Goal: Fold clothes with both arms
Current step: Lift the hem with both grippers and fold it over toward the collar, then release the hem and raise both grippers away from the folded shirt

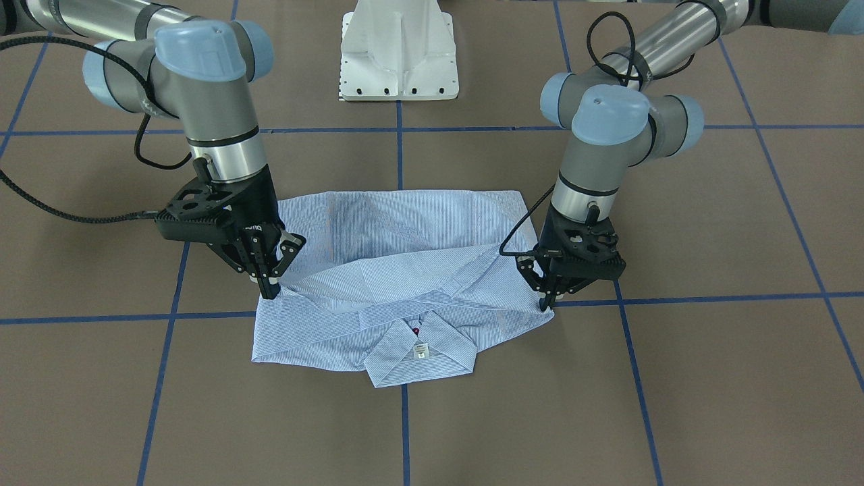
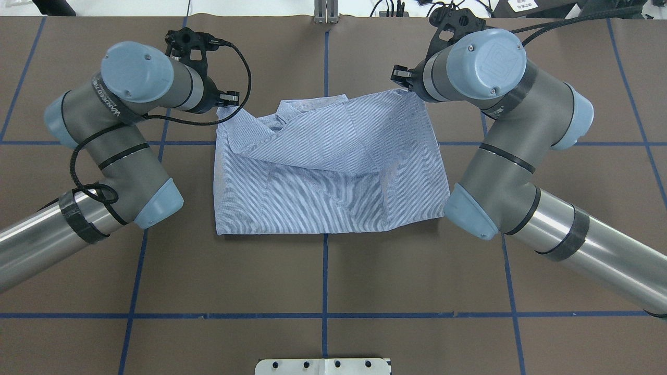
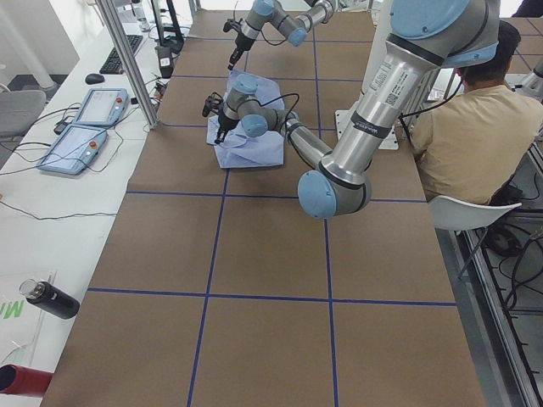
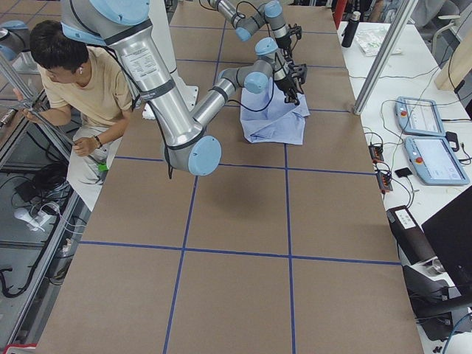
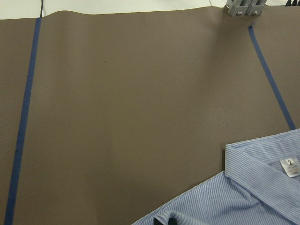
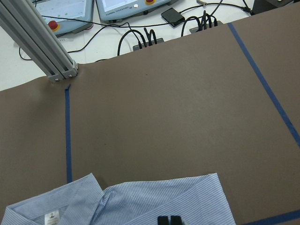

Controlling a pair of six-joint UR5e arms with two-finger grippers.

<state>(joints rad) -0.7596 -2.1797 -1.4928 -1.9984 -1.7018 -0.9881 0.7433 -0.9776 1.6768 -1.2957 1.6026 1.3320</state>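
The light blue striped shirt lies in the middle of the table, half folded, and also shows in the overhead view. Its collar with the white label points away from the robot. My left gripper is shut on one corner of the folded-over layer, low by the collar end. My right gripper is shut on the opposite corner. The cloth edge sags between them. In the overhead view the left gripper and right gripper are mostly hidden behind their wrists. Both wrist views show the shirt's collar edge.
The white pedestal base stands behind the shirt. Blue tape lines cross the brown table. An aluminium post stands at the far table edge. Teach pendants and a seated operator are beside the table.
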